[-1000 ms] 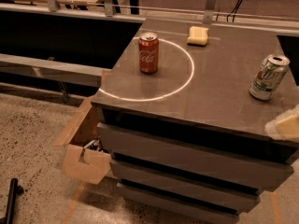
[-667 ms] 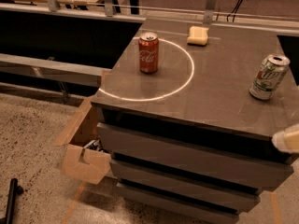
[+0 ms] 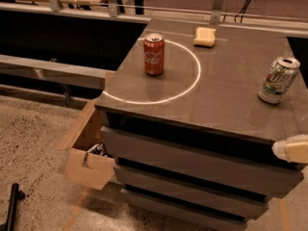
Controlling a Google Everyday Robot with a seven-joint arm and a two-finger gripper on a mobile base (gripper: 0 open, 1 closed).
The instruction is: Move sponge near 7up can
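Peeking in at the right edge, below the front lip of the tabletop, is the gripper. Only a pale-yellow blocky tip of it shows against the dark cabinet front. Whether it is spread or pressed together I cannot tell, and it touches nothing that I can see.

The sponge lies flat near the far edge of the dark grey tabletop, just outside the top of a thin white ring marked on the surface. It is well apart from the gripper. The 7up can stands on its base close to the right edge of the top, well apart from the sponge, with bare table between the 2.

Inside the ring, toward its far left part, a red Coca-Cola can stands upright. It is closer to the sponge than the 7up can is, but touches neither.

Below the top, stacked drawer fronts step down toward the floor. An open cardboard box sits against the cabinet's lower left corner, flaps spread, with some dark clutter inside that I cannot make out. The floor is speckled stone, and a black rod-like thing lies at the lower left. A metal rail runs along behind the table.
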